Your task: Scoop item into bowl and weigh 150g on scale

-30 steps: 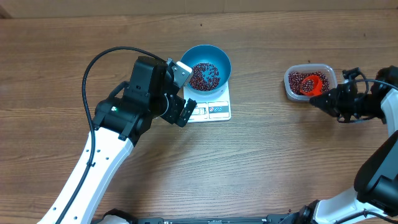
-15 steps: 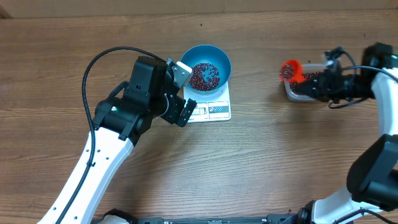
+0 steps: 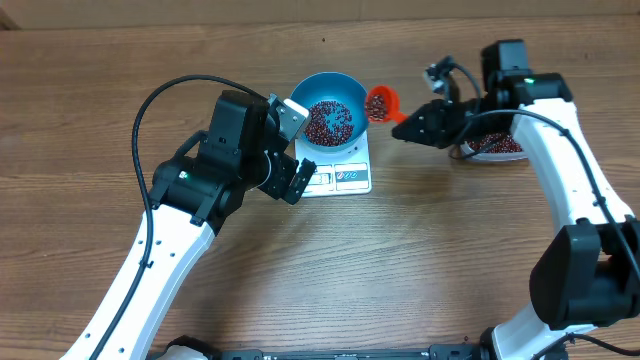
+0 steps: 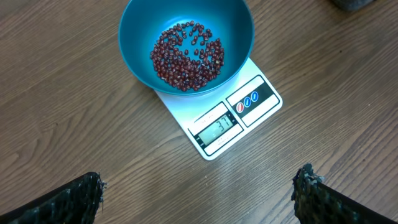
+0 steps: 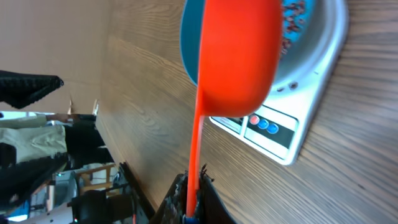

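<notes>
The blue bowl (image 3: 358, 95) stands on the white scale (image 3: 345, 180) and holds a loose layer of dark red-brown beans (image 3: 328, 120). My right gripper (image 3: 412, 128) is shut on the handle of a red scoop (image 3: 380, 103), which hangs with beans in it just right of the bowl's rim. In the right wrist view the scoop (image 5: 239, 56) covers part of the bowl (image 5: 188, 50), above the scale (image 5: 311, 124). My left gripper (image 3: 297, 150) is open just left of the scale. From the left wrist, the bowl (image 4: 137, 43), its beans (image 4: 186, 53) and the scale's display (image 4: 217, 129) reading 37 show.
A clear plastic container (image 3: 497, 147) with more beans sits at the right, mostly hidden under my right arm. The left arm's black cable (image 3: 160, 100) arcs over the wooden table (image 3: 420, 260) at the left.
My right arm has lifted the red scoop out of the clear container and carried it left to the bowl's right rim. The left arm has not moved.
</notes>
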`<state>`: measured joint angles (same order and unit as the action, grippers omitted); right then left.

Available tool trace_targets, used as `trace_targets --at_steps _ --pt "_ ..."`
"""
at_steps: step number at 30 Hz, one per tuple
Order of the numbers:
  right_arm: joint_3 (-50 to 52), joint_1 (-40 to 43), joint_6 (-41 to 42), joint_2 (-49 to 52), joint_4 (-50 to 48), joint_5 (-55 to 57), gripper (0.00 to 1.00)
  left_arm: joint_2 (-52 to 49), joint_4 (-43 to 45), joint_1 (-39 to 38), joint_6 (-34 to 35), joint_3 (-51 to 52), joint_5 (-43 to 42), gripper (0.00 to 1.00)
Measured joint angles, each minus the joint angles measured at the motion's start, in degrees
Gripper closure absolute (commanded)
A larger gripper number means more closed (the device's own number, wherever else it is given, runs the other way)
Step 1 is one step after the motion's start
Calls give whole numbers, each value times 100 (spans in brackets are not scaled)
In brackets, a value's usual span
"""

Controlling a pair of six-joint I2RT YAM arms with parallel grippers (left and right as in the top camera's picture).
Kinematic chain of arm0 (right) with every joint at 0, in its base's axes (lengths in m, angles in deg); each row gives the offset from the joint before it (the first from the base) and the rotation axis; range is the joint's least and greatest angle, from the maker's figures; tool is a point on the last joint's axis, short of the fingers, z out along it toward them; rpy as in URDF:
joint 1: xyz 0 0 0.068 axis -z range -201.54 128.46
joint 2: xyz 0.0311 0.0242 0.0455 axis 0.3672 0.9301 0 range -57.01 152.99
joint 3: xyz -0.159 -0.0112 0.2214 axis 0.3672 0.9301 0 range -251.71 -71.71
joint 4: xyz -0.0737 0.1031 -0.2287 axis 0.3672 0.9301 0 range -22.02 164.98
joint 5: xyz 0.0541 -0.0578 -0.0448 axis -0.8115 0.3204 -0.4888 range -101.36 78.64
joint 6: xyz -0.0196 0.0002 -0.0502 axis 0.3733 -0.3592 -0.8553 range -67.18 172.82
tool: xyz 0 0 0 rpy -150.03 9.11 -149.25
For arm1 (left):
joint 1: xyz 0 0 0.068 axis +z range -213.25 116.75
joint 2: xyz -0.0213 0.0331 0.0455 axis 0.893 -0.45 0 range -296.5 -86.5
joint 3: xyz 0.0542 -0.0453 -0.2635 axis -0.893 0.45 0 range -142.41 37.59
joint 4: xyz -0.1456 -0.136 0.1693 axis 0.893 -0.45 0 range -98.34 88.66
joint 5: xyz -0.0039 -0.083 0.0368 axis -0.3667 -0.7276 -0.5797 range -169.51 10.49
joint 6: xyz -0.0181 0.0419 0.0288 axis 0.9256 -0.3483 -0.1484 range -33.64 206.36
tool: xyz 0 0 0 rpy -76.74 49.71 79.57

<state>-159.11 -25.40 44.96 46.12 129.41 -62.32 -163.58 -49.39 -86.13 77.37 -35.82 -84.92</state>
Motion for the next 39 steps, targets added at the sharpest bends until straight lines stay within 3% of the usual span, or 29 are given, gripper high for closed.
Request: trace_targets --at_steps 8,14,26,32,39 --pt "-111 -988 883 0 -774 1375 96 0 -2 0 2 0 0 0" --pt "-111 -1672 1217 0 -1134 3276 96 0 -2 0 2 0 0 0" --pt "-111 -3084 365 0 -1534 6867 96 0 -2 0 2 0 0 0" --pt "-111 -3128 157 0 -1475 7291 96 0 -2 0 0 0 0 0" --pt "-111 -2935 177 -188 -1213 6721 96 0 -2 0 0 0 0 0"
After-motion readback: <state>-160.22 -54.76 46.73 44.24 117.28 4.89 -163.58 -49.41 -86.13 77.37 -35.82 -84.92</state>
